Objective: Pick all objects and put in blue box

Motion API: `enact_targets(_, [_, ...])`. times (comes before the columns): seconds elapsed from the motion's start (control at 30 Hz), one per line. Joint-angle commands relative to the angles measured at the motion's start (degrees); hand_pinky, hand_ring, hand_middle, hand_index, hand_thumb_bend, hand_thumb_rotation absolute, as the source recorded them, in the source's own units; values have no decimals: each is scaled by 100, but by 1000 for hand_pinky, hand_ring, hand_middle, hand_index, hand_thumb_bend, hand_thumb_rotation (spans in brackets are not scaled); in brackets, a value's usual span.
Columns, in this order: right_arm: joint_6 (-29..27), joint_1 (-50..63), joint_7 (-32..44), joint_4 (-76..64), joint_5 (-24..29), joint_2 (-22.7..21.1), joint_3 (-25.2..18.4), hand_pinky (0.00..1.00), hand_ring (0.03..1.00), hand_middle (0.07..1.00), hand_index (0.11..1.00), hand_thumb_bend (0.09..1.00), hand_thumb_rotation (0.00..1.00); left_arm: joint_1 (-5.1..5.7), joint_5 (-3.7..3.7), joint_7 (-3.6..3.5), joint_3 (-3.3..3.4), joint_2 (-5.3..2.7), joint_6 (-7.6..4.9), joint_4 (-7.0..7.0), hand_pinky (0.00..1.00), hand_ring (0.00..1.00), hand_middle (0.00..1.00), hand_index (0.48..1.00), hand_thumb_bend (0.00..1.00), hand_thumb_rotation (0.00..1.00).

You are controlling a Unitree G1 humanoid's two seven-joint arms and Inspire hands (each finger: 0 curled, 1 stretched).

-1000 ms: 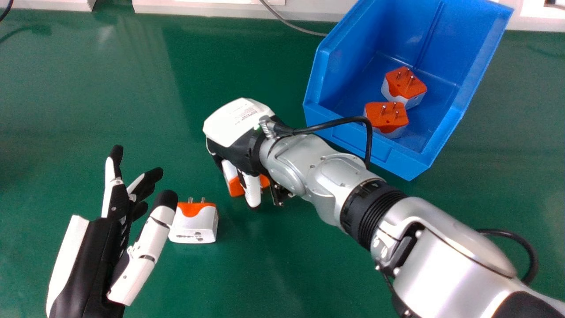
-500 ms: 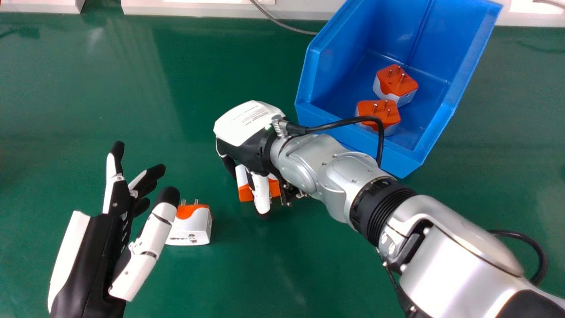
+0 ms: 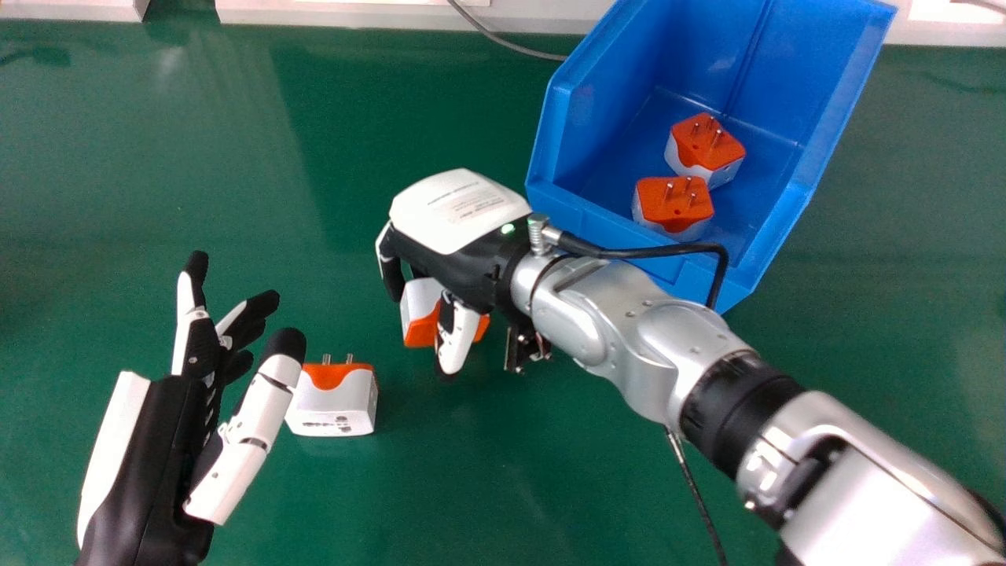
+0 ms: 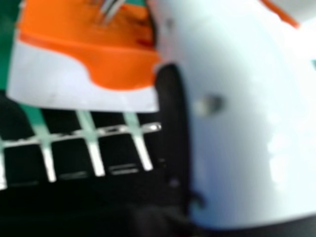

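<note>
"Head view: where do the hands and objects lie?"

"The right hand (image 3: 464, 208) is just off centre, toward 10 o'clock, its fingers curled round a plug adapter (image 3: 420, 314) beneath it, thumb across the near side. Whether the piece is clear of the table (image 3: 471, 472) cannot be told. The left hand (image 3: 169, 456), toward 8 o'clock, is open beside a second adapter (image 3: 338, 401); contact is unclear. Two more adapters (image 3: 703, 145) (image 3: 674, 200) rest prongs up in the blue box (image 3: 817, 47), toward 2 o'clock."

"How should the gripped piece handle?"

"Probably light and rigid, a hard plastic block that neither squashes nor breaks easily. Its smooth white sides may slip or turn if pinched off centre. In the right hand view, metal prongs (image 4: 112, 7) stand on its orange face; they are the part to spare."

"And the best hold?"

"Across opposite sides of the body, fingers against thumb, prongs free. A firm grip, then a lift toward 2 o'clock over the rim, would suit; the second adapter calls for the same hold."
</note>
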Motion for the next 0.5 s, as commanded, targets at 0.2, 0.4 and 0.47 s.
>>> enact_targets(0.2, [431,952,758,-2754,-5,-827,-384,263,367,485,552,504,0,-437,-134,-39,185,197,27,389,980,953,932,912,369,834])
enact_targets(0.4, [811,1619,1107,-4364,-19,-1198,-815,233,357,477,565,500,0,-701,-233,-61,285,295,-68,739,996,962,940,914,356,838])
enact_targets(0.47, [939,1762,1272,-4816,-21,-1308,-976,240,356,478,568,498,0,-773,-263,-56,310,304,-45,810,999,964,940,911,362,837])
